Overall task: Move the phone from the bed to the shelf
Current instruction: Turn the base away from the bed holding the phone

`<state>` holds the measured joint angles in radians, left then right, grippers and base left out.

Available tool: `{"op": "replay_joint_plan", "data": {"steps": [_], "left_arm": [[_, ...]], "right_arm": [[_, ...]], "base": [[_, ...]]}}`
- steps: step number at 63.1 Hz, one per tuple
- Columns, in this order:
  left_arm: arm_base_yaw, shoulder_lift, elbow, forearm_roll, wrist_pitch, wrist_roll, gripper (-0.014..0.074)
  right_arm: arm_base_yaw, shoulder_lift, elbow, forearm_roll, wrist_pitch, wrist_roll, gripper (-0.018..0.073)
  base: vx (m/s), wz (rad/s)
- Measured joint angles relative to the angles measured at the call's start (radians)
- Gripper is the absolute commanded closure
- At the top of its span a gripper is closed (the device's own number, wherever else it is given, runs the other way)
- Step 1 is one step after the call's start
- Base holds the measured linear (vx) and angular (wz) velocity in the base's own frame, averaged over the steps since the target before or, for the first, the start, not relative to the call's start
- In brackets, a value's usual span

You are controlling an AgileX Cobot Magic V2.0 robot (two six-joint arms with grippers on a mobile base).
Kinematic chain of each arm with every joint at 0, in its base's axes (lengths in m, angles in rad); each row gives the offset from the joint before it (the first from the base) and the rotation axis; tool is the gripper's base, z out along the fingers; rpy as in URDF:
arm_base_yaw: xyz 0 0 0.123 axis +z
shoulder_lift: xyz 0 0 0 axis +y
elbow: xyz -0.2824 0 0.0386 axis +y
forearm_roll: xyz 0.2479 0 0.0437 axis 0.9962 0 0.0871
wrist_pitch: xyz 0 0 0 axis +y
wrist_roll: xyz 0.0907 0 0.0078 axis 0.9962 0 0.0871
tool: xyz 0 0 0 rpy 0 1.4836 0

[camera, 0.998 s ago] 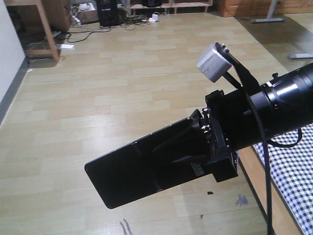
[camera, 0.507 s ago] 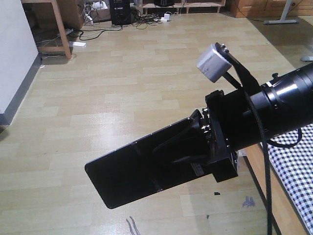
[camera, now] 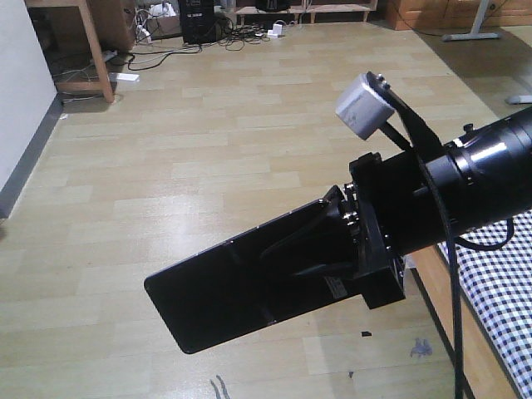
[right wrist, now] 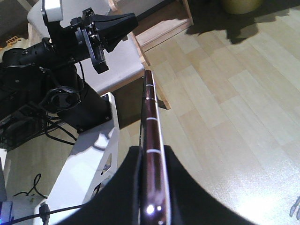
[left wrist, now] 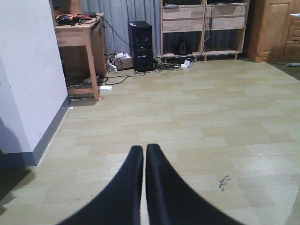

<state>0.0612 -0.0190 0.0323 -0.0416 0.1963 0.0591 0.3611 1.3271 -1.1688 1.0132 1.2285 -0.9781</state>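
Right gripper (camera: 309,256) is pinching the phone (camera: 237,287) by one short end, its two fingers (right wrist: 125,187) pressing on the opposite broad faces, while the left gripper (left wrist: 143,150) is hanging over the floor (camera: 208,141) with its fingers pressed together on nothing. The phone is hovering in the air above the floor, just off the edge of the bed (camera: 499,283). Its long axis is running straight out from the wrist, the free end pointing away from the bed and slightly downward; the wrist view is showing it edge-on. The slab is probably stiff, light, slippery and breakable, so a firm hold across the faces seems advisable.
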Motion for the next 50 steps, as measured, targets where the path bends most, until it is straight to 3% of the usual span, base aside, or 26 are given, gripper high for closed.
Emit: {"op": "replay_joint_plan", "data": {"steps": [50], "left_arm": [[0.000,0.000,0.000,0.000,0.000,0.000,0.0595]], "right_arm": [[0.000,0.000,0.000,0.000,0.000,0.000,0.0561]], "base": [[0.10,0.10]]}}
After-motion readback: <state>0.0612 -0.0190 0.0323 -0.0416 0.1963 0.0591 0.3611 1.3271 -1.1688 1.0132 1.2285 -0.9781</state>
